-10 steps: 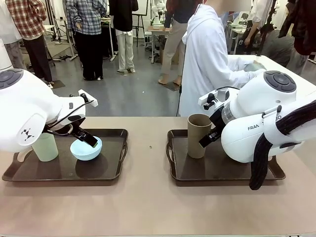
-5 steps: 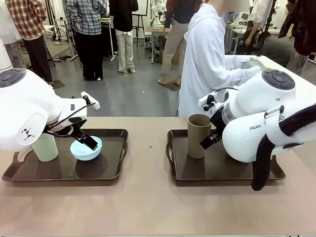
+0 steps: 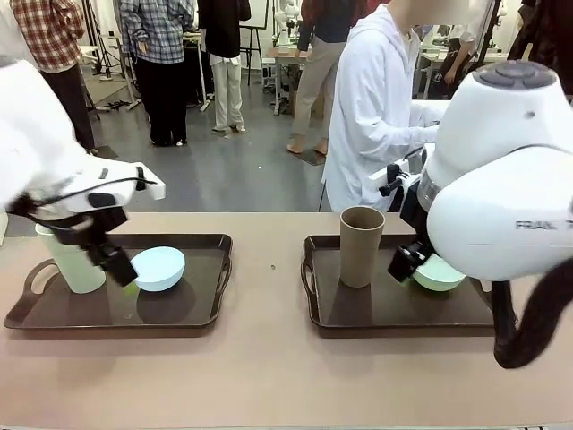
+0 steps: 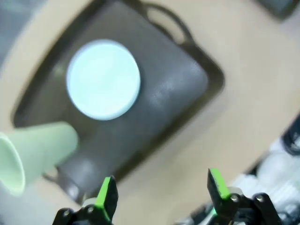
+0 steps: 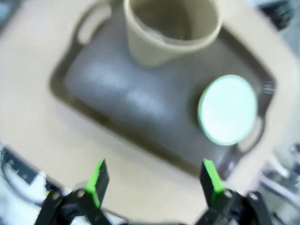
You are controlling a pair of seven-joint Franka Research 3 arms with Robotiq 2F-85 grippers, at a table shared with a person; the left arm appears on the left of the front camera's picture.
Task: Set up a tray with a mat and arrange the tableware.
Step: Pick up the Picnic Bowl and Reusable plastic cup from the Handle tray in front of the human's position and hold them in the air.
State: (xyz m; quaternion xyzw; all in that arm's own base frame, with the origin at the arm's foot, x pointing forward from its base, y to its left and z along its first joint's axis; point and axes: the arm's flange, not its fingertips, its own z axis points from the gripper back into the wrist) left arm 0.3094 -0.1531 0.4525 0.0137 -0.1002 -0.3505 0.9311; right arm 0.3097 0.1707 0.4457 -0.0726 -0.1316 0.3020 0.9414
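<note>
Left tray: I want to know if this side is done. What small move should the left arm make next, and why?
Probably lift the left arm clear of the left tray. Its jaws stand open and empty above it, and the tray holds the pale green cup and the light blue bowl upright, side by side; nothing seems left to place here.

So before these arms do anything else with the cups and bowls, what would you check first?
1. Left gripper open with nothing between its fingers: ok.
2. Right gripper open and empty: ok.
3. Pale green cup upright on the left tray, light blue bowl beside it: ok.
4. Brown cup upright on the right tray, mint green bowl beside it: ok.
5. Mat laid in each tray: cannot tell, the tray floors are uniformly dark.
6. Person's hands away from both trays: ok.
</note>
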